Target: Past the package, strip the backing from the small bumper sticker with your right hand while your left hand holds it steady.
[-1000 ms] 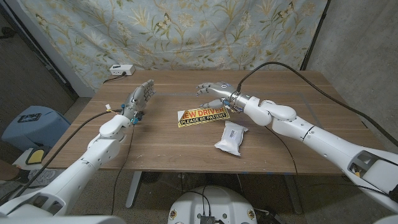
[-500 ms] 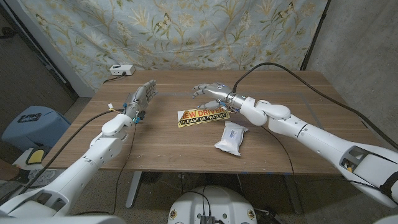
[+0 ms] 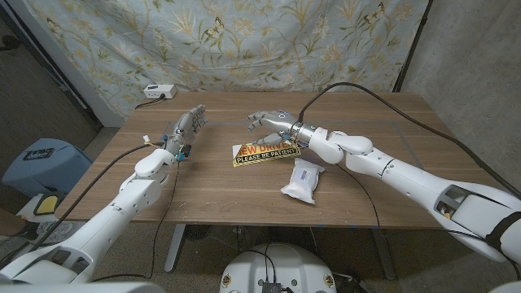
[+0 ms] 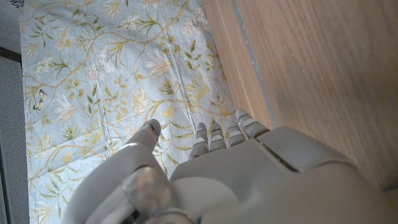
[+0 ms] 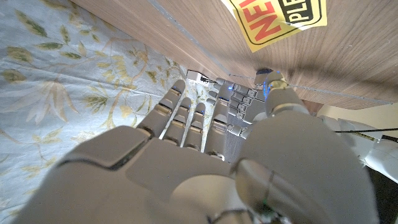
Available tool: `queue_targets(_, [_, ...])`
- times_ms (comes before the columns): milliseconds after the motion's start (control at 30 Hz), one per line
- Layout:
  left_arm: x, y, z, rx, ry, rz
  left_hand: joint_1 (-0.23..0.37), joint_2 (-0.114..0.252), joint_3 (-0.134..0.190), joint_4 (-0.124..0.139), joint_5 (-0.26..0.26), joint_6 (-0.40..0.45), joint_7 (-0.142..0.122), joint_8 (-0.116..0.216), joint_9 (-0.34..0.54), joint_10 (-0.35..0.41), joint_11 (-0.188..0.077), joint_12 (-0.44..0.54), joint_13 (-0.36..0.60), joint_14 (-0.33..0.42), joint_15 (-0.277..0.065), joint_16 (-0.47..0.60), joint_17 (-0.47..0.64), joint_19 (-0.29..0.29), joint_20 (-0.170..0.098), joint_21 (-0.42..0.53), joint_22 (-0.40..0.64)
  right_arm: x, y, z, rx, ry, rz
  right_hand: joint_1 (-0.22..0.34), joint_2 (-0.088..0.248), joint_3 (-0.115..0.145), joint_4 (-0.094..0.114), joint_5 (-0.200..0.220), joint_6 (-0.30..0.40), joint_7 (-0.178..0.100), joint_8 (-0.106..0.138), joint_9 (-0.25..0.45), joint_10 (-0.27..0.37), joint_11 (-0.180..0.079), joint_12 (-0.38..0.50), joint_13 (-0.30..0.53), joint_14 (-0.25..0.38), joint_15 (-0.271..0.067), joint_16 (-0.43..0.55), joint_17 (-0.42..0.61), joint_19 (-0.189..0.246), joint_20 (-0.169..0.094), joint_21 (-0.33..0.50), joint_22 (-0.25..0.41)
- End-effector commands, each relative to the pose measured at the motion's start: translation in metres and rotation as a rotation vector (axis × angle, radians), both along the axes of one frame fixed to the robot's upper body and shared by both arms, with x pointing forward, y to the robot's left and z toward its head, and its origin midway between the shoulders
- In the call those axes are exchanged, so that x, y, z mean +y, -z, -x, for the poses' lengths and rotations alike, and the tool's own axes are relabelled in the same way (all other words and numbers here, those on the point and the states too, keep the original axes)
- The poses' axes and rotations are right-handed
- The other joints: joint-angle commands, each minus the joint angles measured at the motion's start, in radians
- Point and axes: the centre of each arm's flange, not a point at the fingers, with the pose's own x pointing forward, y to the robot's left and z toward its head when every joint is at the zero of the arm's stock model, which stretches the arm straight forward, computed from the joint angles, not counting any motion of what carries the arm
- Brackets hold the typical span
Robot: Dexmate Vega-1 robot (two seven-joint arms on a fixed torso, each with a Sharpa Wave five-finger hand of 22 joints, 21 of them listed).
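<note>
Fingers of right hand [image 3: 266,120] spread apart, empty, hovering just past the bumper sticker [image 3: 265,152]. Left hand [image 3: 186,128] fingers apart too, empty, raised well left of sticker. Sticker lies flat mid-table [image 3: 203,191], white package [image 3: 302,180] just beside it, nearer robot.

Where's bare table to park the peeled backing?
Bare wood right of the white package toward the table's right edge, and along the near edge left of it. Crowded mid-table: sticker, right hand.
</note>
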Motion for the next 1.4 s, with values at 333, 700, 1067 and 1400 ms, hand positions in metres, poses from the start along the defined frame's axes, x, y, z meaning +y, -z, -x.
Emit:
queue_targets(333, [-0.004,0.006,0.004,0.013,-0.001,0.003,0.000,0.004,0.002,-0.008,0.004,0.010,0.002,0.001,0.003,0.009,0.003,-0.002,0.004,0.008,0.007,-0.001,0.003,0.008,0.002,-0.001,0.004,0.025,0.000,-0.009,0.011,-0.042,0.014,0.028,-0.004,-0.009,0.009,0.014,0.011,-0.040,-0.008,0.001,-0.031,0.025,-0.010,0.002,-0.017,-0.020,-0.009,0.007,-0.009,-0.002,-0.004,0.006])
queue_targets(700, [-0.004,0.010,0.008,0.017,-0.006,0.008,-0.001,0.005,0.004,-0.009,0.004,0.011,0.001,0.001,0.003,0.008,0.004,-0.003,0.004,0.008,0.007,-0.001,0.003,0.009,0.002,-0.002,0.004,0.036,-0.009,-0.018,-0.028,-0.081,0.013,0.052,-0.006,-0.010,0.006,0.020,0.061,-0.076,0.002,0.000,-0.033,0.023,-0.008,0.001,-0.017,-0.023,-0.008,0.007,-0.009,-0.003,-0.004,0.006])
queue_targets(1067, [-0.010,0.010,0.006,0.024,0.001,0.009,-0.002,0.006,0.005,-0.009,0.004,0.015,0.002,0.002,0.004,0.009,0.006,-0.003,0.005,0.009,0.007,-0.001,0.003,0.009,0.002,-0.002,0.004,0.046,-0.017,-0.024,-0.034,-0.099,0.013,0.077,-0.009,-0.014,0.006,0.025,0.109,-0.132,0.008,-0.001,-0.036,0.018,-0.007,0.001,-0.025,-0.021,-0.011,0.008,-0.006,-0.004,-0.003,0.006])
queue_targets(1400, [-0.015,0.010,0.003,0.035,0.011,0.002,-0.003,0.005,0.006,-0.010,0.004,0.017,0.003,0.002,0.004,0.010,0.005,-0.003,0.005,0.010,0.007,-0.001,0.003,0.010,0.002,-0.002,0.004,0.045,-0.016,-0.033,0.008,-0.074,0.029,0.076,-0.016,-0.030,0.018,0.030,0.129,-0.166,-0.006,-0.004,-0.101,0.046,-0.021,0.001,-0.086,0.018,-0.024,0.013,-0.031,0.030,-0.009,0.007])
